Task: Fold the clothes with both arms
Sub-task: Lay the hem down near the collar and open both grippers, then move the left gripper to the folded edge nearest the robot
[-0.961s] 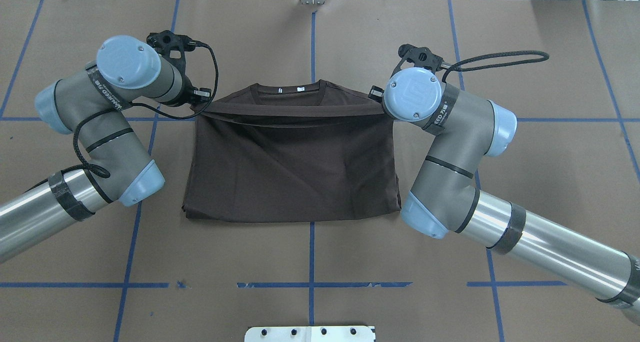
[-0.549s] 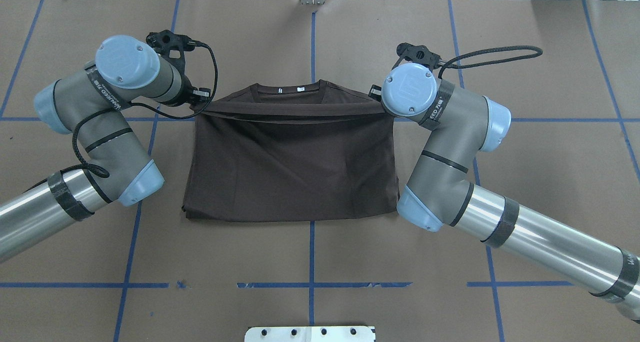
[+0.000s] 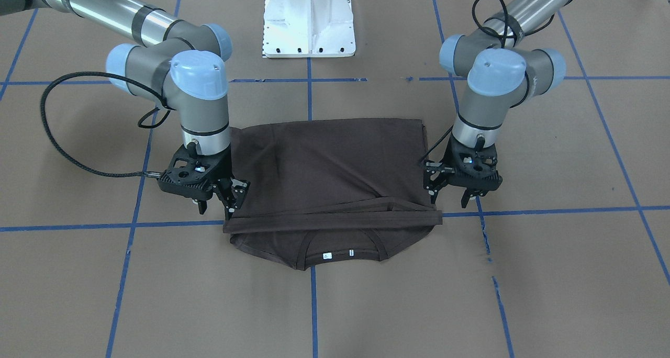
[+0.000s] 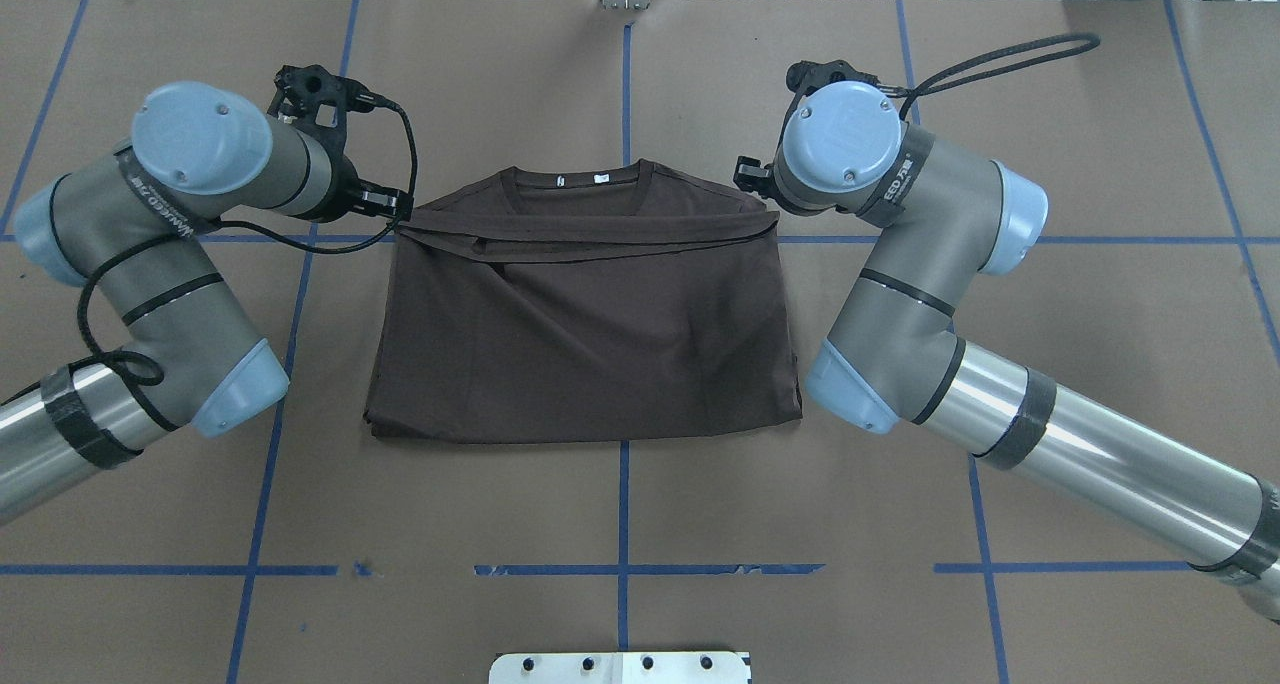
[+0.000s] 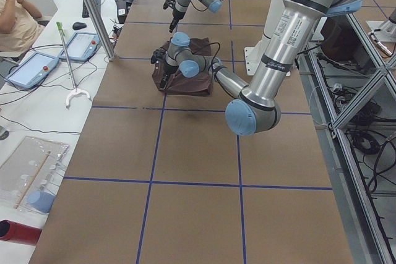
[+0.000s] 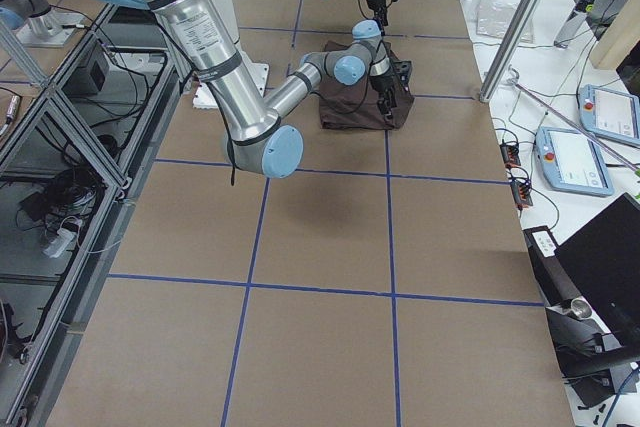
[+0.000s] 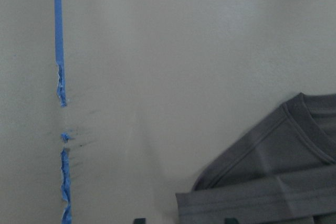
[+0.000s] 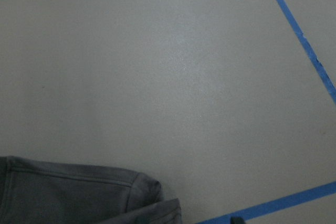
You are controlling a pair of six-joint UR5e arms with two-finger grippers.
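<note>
Backing outward, the left claw (image 3: 449,197) and right claw (image 3: 215,207) now stand apart (hem (image 3: 335,219) let go), so the T-shirt (image 3: 324,164) fold settles flat on the bench (image 3: 523,295).

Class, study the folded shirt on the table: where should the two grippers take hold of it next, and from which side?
Probably the two corners of the folded edge farthest from the collar, with the left gripper and right gripper each coming in low from its own outer side. The shirt lies flat, and those corners lie uncovered.
</note>
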